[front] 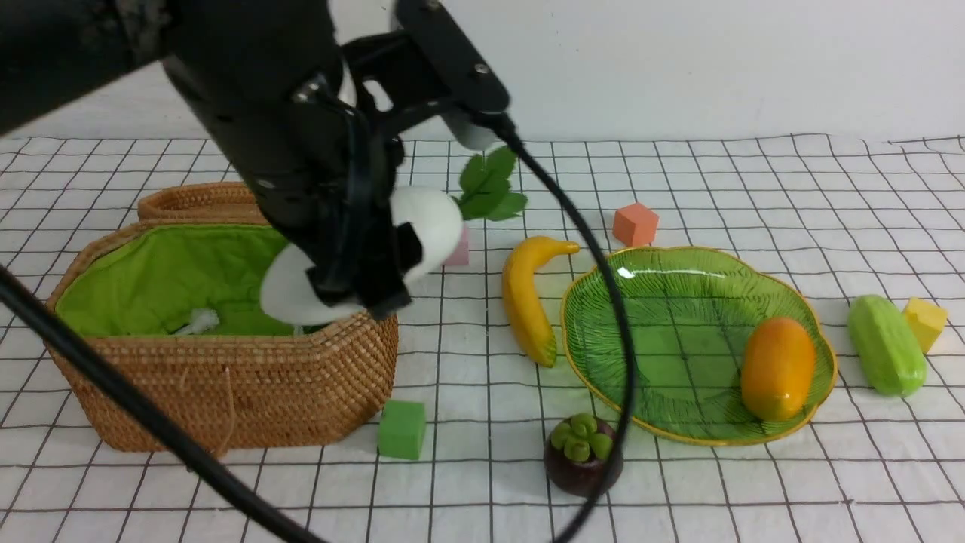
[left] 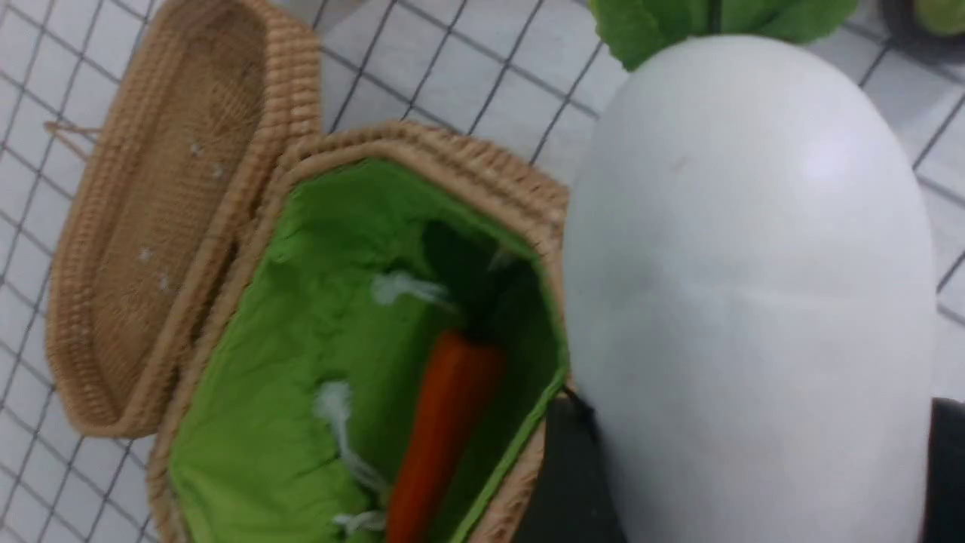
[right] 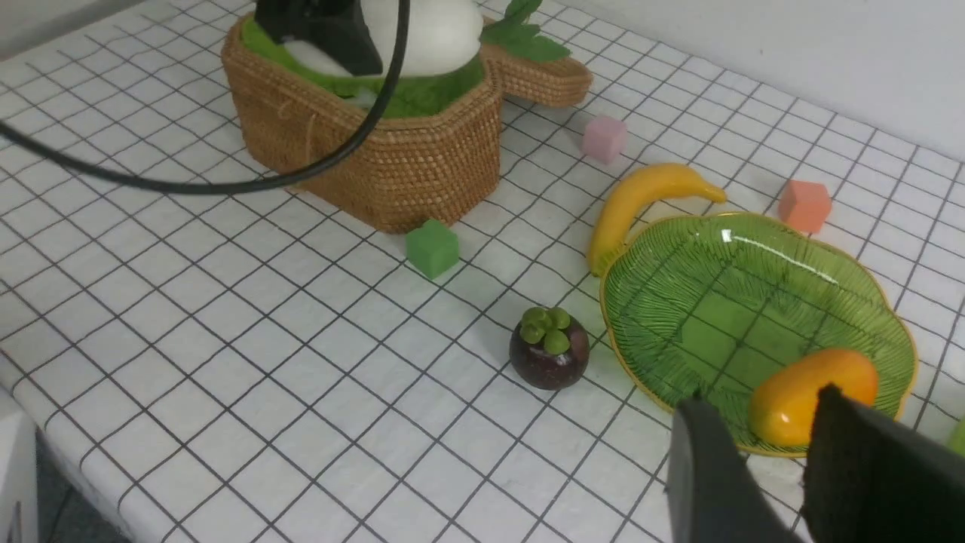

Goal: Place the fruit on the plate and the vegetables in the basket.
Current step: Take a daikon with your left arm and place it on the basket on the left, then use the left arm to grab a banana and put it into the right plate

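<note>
My left gripper [front: 362,283] is shut on the white radish [front: 426,219], whose green leaves [front: 488,185] point to the back; it hangs over the right end of the wicker basket [front: 226,377]. In the left wrist view the radish [left: 746,302] fills the right side, and the red-orange vegetable [left: 445,422] lies in the green-lined basket [left: 467,162]. The mango [front: 778,367] lies on the green plate [front: 663,317]. The banana [front: 525,298] lies left of the plate, the mangosteen [front: 582,455] in front of it, the cucumber [front: 886,345] to its right. My right gripper [right: 761,418] is open and empty, held high, away from the plate.
The basket lid [front: 200,201] lies open behind the basket. Small cubes sit around: green [front: 402,429] in front of the basket, pink [front: 457,249] behind the radish, orange [front: 635,224] behind the plate, yellow [front: 924,320] by the cucumber. A black cable [front: 611,302] hangs across the plate.
</note>
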Robot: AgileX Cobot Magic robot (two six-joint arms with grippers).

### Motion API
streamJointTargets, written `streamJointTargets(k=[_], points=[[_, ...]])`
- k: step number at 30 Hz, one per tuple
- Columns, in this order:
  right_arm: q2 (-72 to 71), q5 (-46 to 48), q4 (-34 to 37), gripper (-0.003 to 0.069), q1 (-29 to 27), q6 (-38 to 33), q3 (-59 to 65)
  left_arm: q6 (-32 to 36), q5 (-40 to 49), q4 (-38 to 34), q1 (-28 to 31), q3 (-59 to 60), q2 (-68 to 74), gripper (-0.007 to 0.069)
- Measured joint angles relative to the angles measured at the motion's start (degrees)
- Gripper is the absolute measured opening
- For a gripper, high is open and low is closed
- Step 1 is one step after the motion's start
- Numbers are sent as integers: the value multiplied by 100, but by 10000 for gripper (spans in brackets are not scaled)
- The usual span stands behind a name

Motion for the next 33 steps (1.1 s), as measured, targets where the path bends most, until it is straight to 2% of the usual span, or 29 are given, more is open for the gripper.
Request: streamJointTargets(k=[6, 9, 14, 18, 21, 24, 27, 29, 30, 33], points=[[0, 118, 89, 225, 0, -55, 0, 1514, 6, 12, 1186, 198, 61, 513], [0, 185, 108, 225, 0, -55, 0, 1933, 11, 12, 1586, 378, 187, 513], [0, 223, 232, 225, 0, -55, 0, 2099, -451, 135, 2076, 600, 478, 513], [0, 223, 246, 225, 0, -55, 0, 2118, -671, 207, 2105, 646, 536, 517], [0, 223, 251, 225, 0, -55, 0, 2118, -901, 207, 2105, 646, 536, 563], [0, 223, 251, 228, 0, -55, 0, 1841, -936, 161, 2105, 646, 536, 615], [0, 223, 251, 230, 0, -55, 0, 1127, -936, -186, 2107, 646, 536, 612], [0, 223, 251, 232, 0, -55, 0, 391, -936, -488, 2067, 646, 536, 546], [0, 223, 251, 232, 0, -55, 0, 323, -936, -522, 2047, 646, 536, 538], [0, 240, 251, 232, 0, -60, 0, -799, -972, -675, 1662, 650, 429, 349]])
